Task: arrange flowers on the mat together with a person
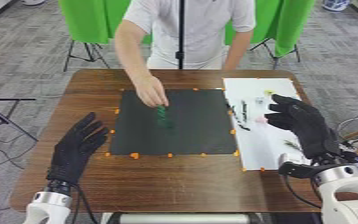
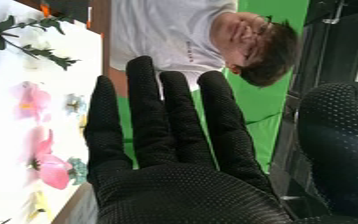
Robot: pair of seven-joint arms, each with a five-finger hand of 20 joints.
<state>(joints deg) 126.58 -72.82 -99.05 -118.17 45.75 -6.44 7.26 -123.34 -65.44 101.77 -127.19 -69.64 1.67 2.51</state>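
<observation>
On the dark mat in the head view lies a green sprig, and a person's hand from across the table is at its upper end. My left hand is over the table left of the mat, its fingers straight. My right hand is above the right side of the white sheet, fingers relaxed and holding nothing. In the right wrist view, my right hand has straight fingers; pink flowers and a leafy green sprig lie on the white sheet.
Several small flowers and sprigs lie on the white sheet, one dark sprig near its left edge. Orange tape pieces mark the mat's edges. The person sits at the table's far side, with bare wood on the near side.
</observation>
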